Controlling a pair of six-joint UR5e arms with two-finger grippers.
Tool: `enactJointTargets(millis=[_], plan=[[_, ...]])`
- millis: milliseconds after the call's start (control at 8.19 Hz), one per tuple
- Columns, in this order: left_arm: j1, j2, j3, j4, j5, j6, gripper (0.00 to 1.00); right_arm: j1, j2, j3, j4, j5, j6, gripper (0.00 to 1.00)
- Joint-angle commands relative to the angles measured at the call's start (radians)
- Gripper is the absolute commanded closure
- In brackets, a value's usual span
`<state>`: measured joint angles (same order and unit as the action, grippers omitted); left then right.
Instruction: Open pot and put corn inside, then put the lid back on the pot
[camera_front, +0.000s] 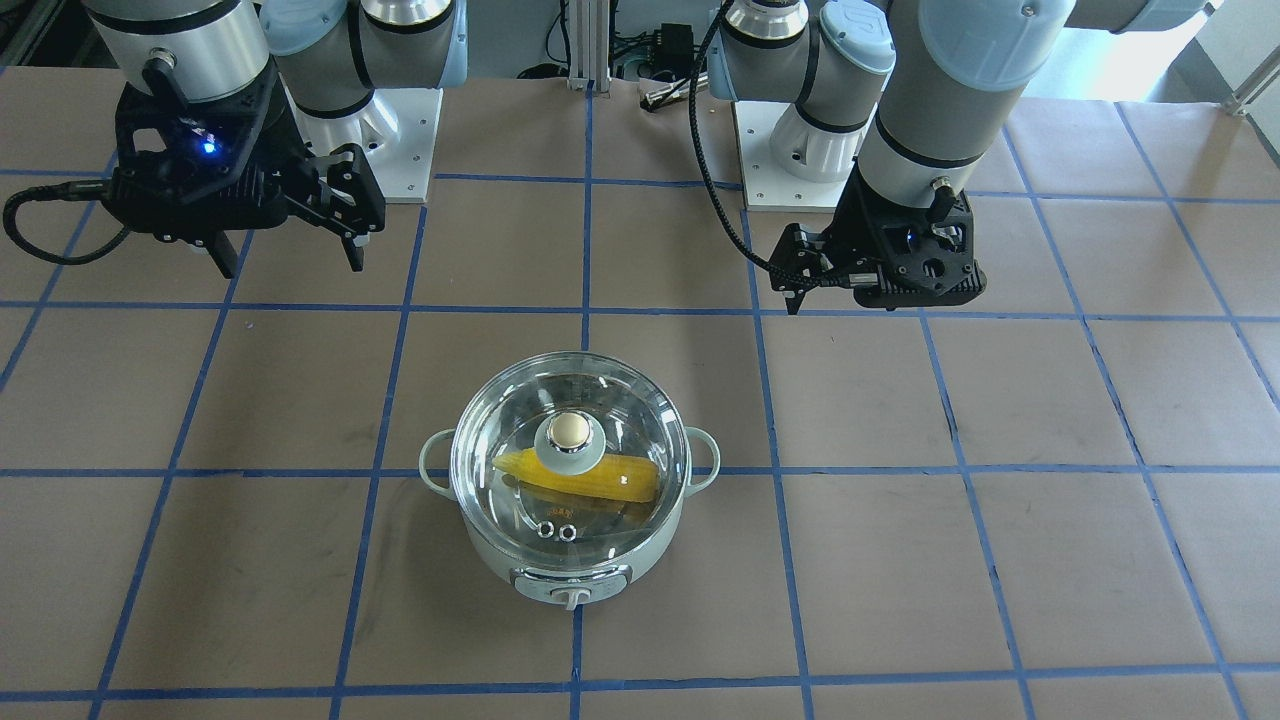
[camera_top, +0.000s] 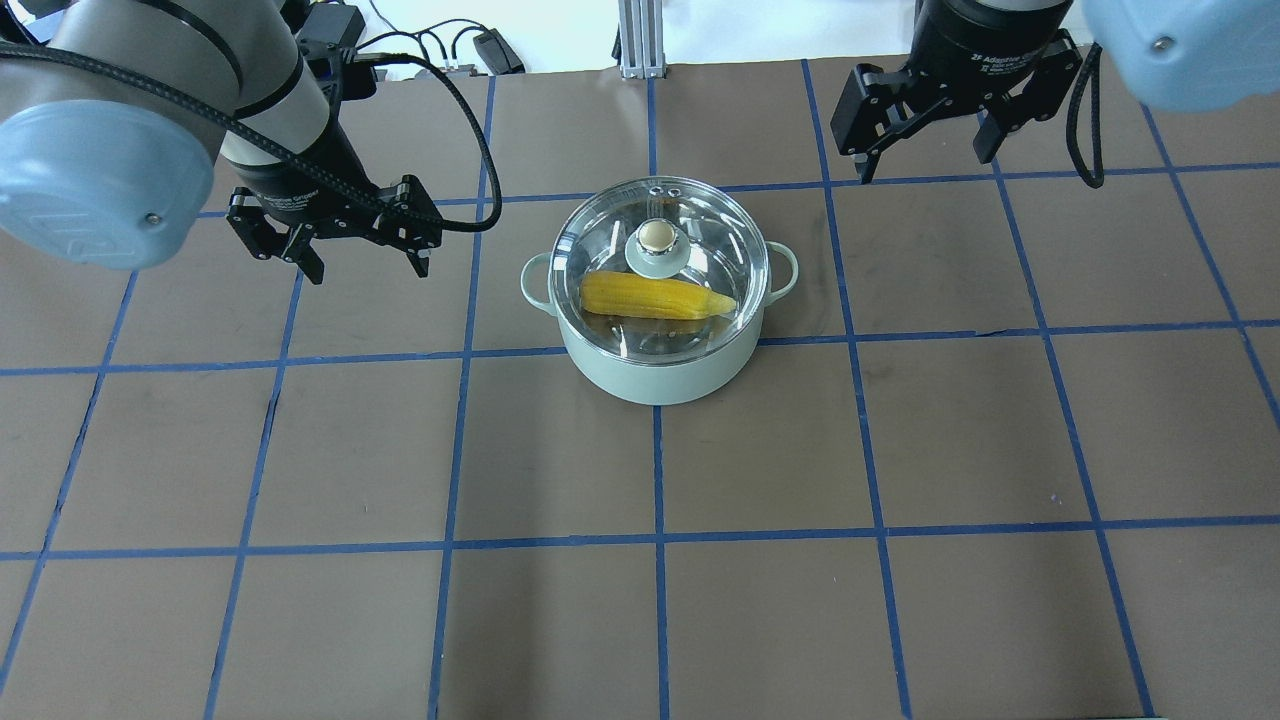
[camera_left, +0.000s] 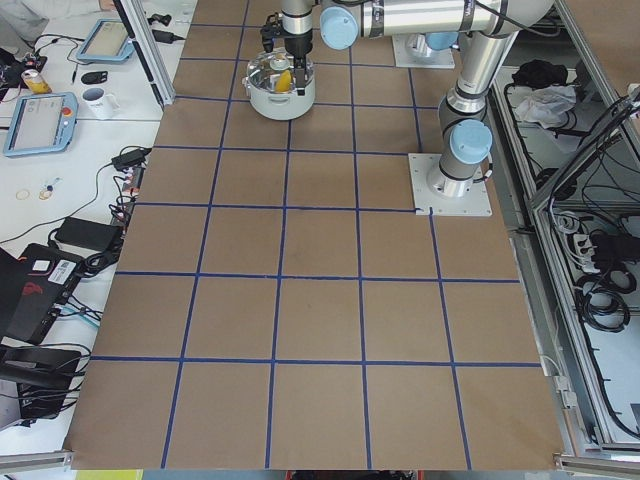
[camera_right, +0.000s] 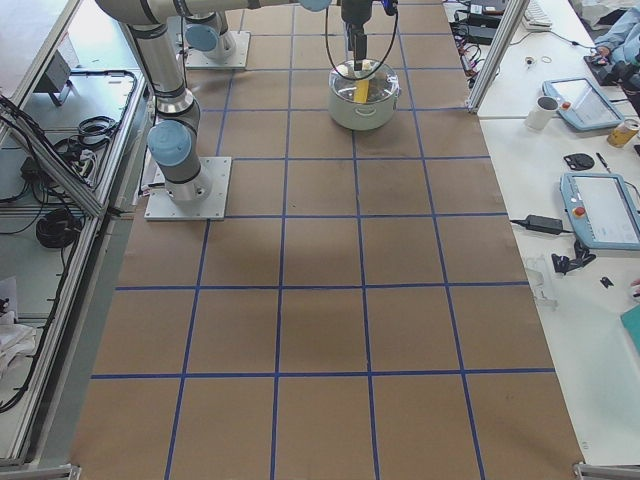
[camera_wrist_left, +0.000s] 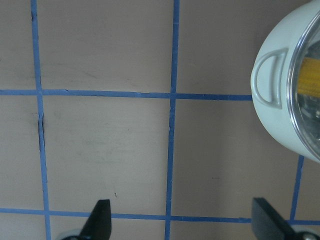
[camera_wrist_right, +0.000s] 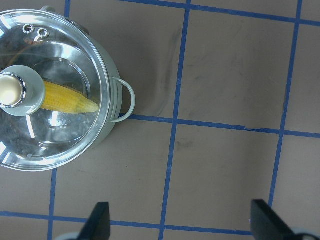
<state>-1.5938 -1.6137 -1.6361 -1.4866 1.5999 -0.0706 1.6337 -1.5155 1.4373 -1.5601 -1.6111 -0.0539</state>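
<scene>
The mint-green pot (camera_top: 660, 372) stands at the table's middle. The clear glass lid (camera_top: 700, 215) with its beige knob (camera_top: 656, 236) sits on the pot. The yellow corn (camera_top: 655, 297) lies inside, seen through the glass. My left gripper (camera_top: 368, 268) is open and empty, above the table to the pot's left. My right gripper (camera_top: 925, 165) is open and empty, higher up, beyond the pot's right. The left wrist view shows the pot's handle (camera_wrist_left: 267, 80) and wide-apart fingers (camera_wrist_left: 100, 217). The right wrist view shows the lid (camera_wrist_right: 55, 135), the corn (camera_wrist_right: 75, 98) and wide-apart fingers (camera_wrist_right: 265, 215).
The table is brown paper with a blue tape grid (camera_top: 655, 540). The arms' white base plates (camera_front: 400, 150) stand at the robot's edge, with cables (camera_front: 650, 45) behind. A bench with tablets (camera_right: 600, 205) and a mug (camera_left: 100, 100) stands across the table from the arms.
</scene>
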Motion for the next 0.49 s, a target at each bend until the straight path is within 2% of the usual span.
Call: enactJointTargets(millis=[0, 366], plan=[[0.0, 0.0, -0.001, 0.002, 0.0, 0.0, 0.0, 0.0, 0.0, 0.0, -0.005, 0.003, 0.0, 0.0], [0.0, 0.0, -0.001, 0.0, 0.0, 0.002, 0.0, -0.002, 0.001, 0.0, -0.018, -0.001, 0.0, 0.0]])
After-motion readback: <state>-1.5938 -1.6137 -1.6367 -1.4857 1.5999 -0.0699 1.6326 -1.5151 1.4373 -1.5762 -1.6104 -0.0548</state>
